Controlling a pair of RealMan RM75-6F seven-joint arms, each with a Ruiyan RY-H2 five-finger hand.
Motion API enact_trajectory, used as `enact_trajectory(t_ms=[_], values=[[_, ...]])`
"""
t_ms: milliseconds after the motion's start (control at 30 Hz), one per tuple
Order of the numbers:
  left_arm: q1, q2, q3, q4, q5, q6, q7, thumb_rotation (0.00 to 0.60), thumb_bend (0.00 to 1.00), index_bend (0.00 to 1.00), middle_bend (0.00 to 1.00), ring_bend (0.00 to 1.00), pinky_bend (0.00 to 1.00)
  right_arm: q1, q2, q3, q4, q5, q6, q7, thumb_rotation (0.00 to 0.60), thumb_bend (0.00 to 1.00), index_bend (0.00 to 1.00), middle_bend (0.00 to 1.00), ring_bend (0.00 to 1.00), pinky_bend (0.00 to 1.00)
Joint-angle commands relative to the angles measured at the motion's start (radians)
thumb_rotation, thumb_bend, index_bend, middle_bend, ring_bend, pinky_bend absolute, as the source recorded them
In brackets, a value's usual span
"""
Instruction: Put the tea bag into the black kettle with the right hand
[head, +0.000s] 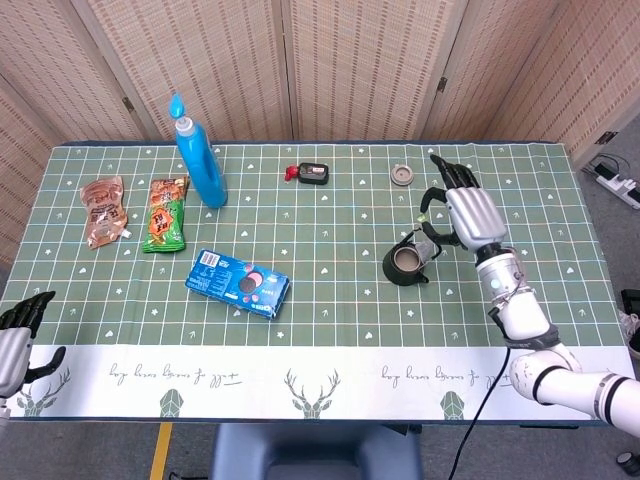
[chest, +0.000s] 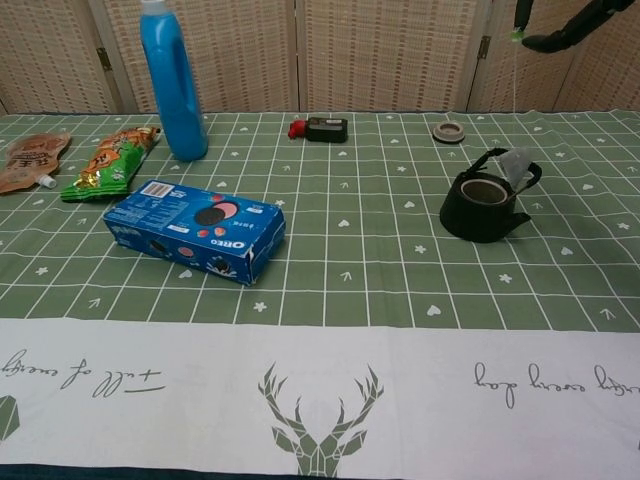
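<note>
The black kettle (head: 405, 266) (chest: 482, 207) stands lidless on the green cloth, right of centre, with its handle up. My right hand (head: 468, 213) hovers just right of and above it; in the chest view only its fingertips (chest: 570, 24) show at the top right. It pinches the green tag (chest: 515, 37) of the tea bag's string. The pale tea bag (chest: 515, 165) (head: 428, 246) dangles beside the kettle's handle, at the right of the opening and outside it. My left hand (head: 18, 335) hovers at the table's near left corner, holding nothing, fingers apart.
The kettle's round lid (head: 402, 174) (chest: 448, 130) lies behind the kettle. A small black-and-red device (head: 312, 173), a blue bottle (head: 201, 160), two snack packets (head: 165, 212) (head: 103, 210) and a blue Oreo box (head: 238, 283) lie to the left.
</note>
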Motion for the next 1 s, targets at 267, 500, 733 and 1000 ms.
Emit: enact_trajectory(t_ms=[267,500,733,1000], values=[[-0.003,-0.002,-0.001,0.006,-0.009,-0.008,0.001,0.600,0.34,0.00,0.05,0.06,0.13,0.003,0.004,-0.002,0.012,-0.011,-0.005,0.013,0.600,0.40,0.50,0.00,0.00,0.00],[-0.004,0.001,-0.007,0.012,-0.017,-0.012,-0.016,0.600,0.34,0.00,0.05,0.06,0.13,0.027,0.010,0.008,-0.011,0.005,-0.014,-0.019,0.600,0.40,0.50,0.00,0.00,0.00],[0.002,0.009,-0.004,0.009,-0.004,0.001,-0.032,0.600,0.34,0.00,0.05,0.06,0.13,0.028,0.004,-0.005,-0.027,0.021,0.003,-0.054,0.600,0.40,0.50,0.00,0.00,0.00],[0.001,0.008,0.002,0.007,0.004,0.000,-0.022,0.600,0.34,0.00,0.05,0.06,0.13,-0.006,-0.018,-0.046,0.016,-0.008,0.004,-0.013,0.600,0.40,0.50,0.00,0.00,0.00]])
